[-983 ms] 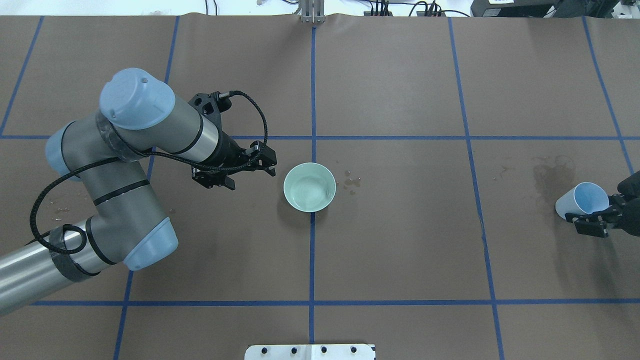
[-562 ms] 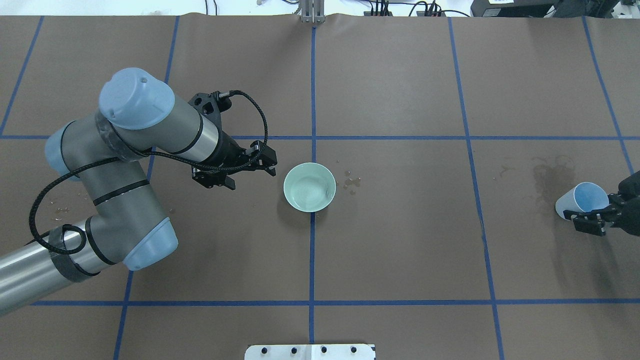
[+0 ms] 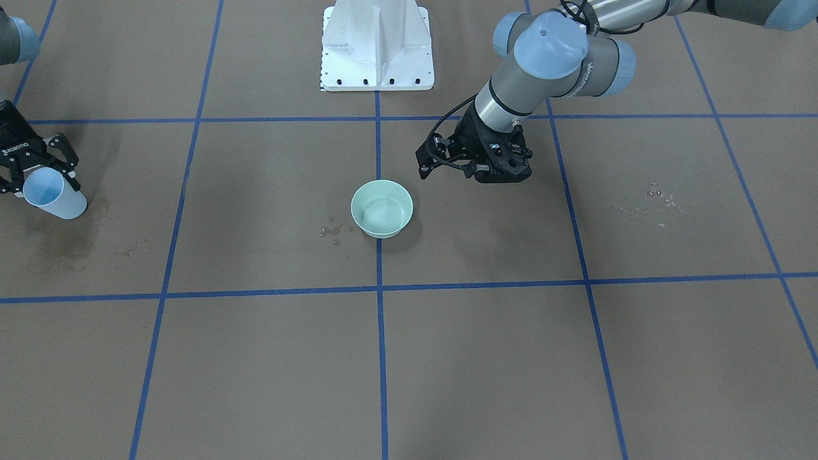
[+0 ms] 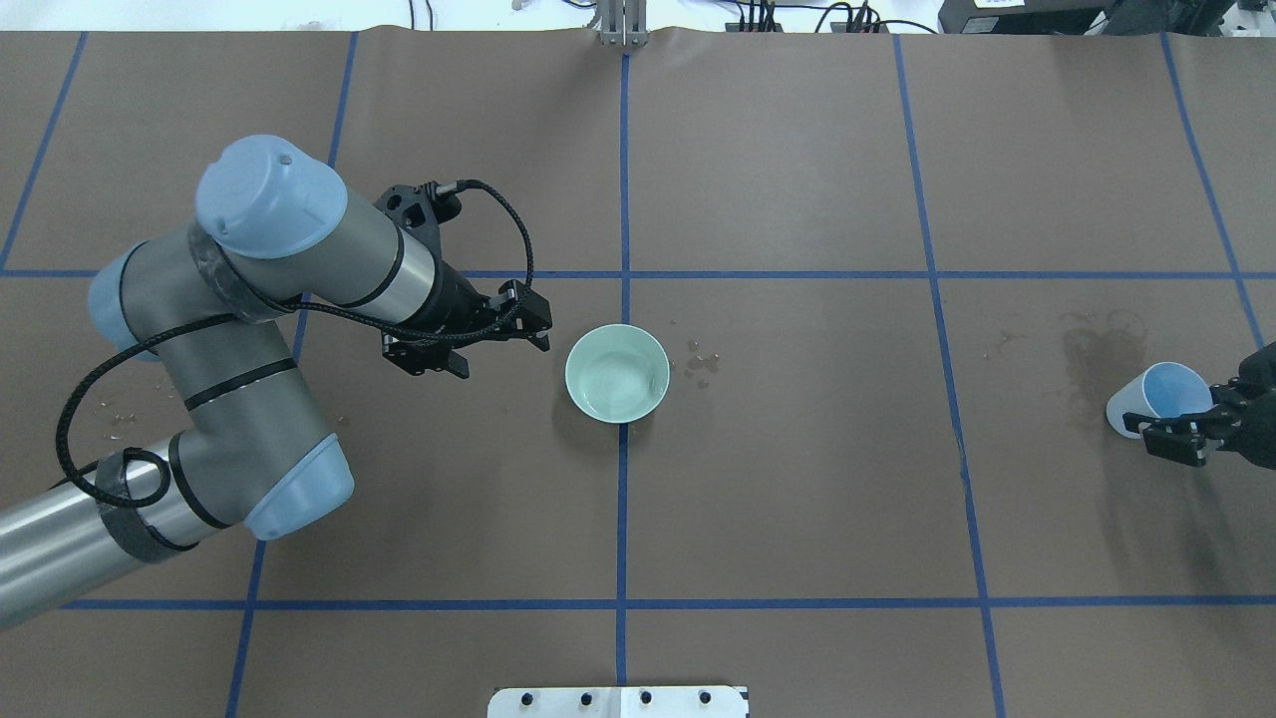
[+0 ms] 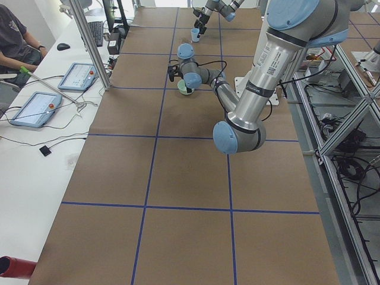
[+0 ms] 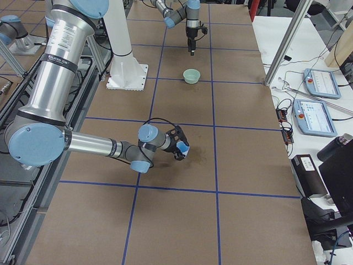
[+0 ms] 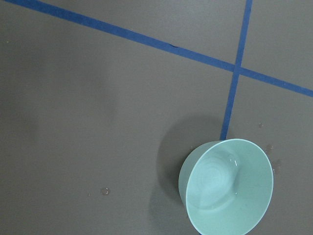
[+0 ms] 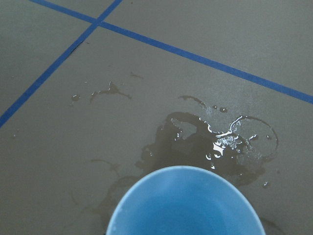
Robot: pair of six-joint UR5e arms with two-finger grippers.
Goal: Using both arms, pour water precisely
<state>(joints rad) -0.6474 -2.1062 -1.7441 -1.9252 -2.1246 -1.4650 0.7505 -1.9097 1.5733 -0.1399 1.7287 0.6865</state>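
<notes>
A pale green bowl (image 4: 617, 373) stands at the table's middle; it also shows in the front view (image 3: 381, 208) and the left wrist view (image 7: 227, 188). Faint glints of water (image 7: 231, 160) show inside it. My left gripper (image 4: 495, 344) hangs open and empty just left of the bowl, apart from it. My right gripper (image 4: 1174, 431) at the table's right edge is closing on a light blue cup (image 4: 1156, 397), standing upright on the table. The cup's rim fills the bottom of the right wrist view (image 8: 186, 205). I cannot tell whether the cup holds water.
A wet puddle (image 8: 215, 142) darkens the brown paper just beyond the cup. Small droplets (image 4: 701, 361) lie right of the bowl, and more (image 3: 655, 195) lie under my left arm. The white pedestal base (image 3: 377, 45) stands at the robot's edge.
My right gripper and the blue cup have shifted slightly away from the robot's side. The left arm and the bowl have not moved.
</notes>
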